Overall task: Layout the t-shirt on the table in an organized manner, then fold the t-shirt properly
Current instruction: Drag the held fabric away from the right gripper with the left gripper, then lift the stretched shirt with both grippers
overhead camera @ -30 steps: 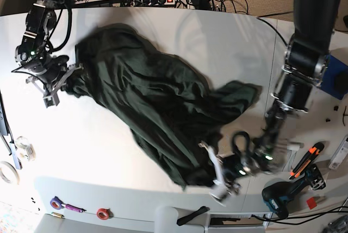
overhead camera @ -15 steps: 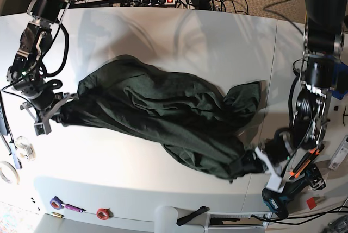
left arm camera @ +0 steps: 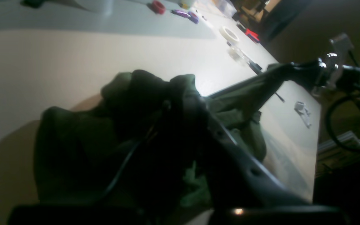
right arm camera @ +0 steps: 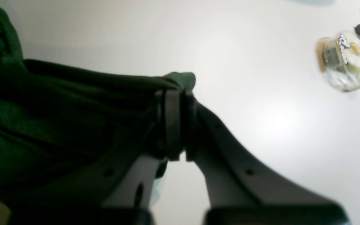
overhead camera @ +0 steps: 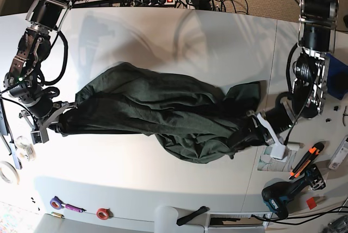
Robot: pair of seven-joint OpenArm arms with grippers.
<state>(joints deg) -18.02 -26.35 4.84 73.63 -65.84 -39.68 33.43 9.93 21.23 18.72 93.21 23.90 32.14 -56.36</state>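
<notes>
Both arms have just pulled apart. A moment ago the t-shirt (overhead camera: 163,116) lay slanted across the tabletop (overhead camera: 179,37), from the right arm's far corner down to the middle of the near edge. Now it is stretched sideways in one long band between the two tools. The left tool (overhead camera: 247,134) has swung out toward its own side. The right tool (overhead camera: 54,124) has come nearer the near edge. Each tool is squeezed tight on one end of the shirt. The right wrist view shows its jaws pinched together on green cloth. The left one is buried in the cloth it holds.

I think this is the laying-out step. The shirt is pulled long, but it is bunched and wrinkly, not flat, so folding cannot start yet.

I see no box or bowl holding things. A clear round thing (right arm camera: 344,61) near the right tool may be a little case. What is inside is too blurry to tell. A drill (overhead camera: 285,195) lies loose near the left arm.
</notes>
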